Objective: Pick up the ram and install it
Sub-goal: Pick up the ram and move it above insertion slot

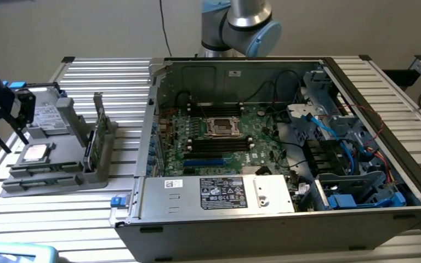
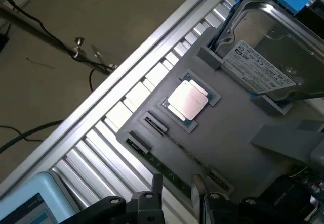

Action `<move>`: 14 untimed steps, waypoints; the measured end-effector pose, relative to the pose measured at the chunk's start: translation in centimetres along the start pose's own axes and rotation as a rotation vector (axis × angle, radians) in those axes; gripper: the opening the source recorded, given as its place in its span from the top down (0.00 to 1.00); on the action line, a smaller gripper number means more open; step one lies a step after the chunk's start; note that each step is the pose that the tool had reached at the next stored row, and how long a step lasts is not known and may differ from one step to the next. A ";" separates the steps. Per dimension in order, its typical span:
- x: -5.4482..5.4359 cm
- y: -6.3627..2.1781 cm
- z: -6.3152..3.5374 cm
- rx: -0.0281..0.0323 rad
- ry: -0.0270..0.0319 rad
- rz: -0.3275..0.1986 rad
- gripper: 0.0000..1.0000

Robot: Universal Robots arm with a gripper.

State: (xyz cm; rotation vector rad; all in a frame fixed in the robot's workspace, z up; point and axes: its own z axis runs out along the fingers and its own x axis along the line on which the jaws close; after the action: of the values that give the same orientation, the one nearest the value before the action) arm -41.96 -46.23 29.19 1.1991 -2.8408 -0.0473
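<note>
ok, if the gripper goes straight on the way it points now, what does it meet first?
Most likely the ram, lying in an edge slot of the grey tray: the open gripper sits right over it in the wrist view. Depth is unclear, so a finger could touch the tray first.

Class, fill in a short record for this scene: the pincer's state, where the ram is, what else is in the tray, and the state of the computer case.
pincer: open, empty, poised over the ram
ram: lying flat in the grey tray, not yet picked up
tray also holds: CPU, hard drive
case: open, motherboard exposed, to the exterior view's right of the tray
</note>
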 end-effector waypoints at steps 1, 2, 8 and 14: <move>0.0 0.00 0.03 0.0007 0.0009 -0.018 0.64; 0.0 -0.01 0.07 0.0015 0.0019 -0.037 0.64; 0.0 -0.02 0.42 0.0061 0.0074 -0.147 0.64; 0.0 -0.05 0.91 0.0105 0.0130 -0.256 0.64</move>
State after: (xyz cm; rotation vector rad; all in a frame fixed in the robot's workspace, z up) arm -41.96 -46.23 28.28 1.5506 -2.6614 -0.0355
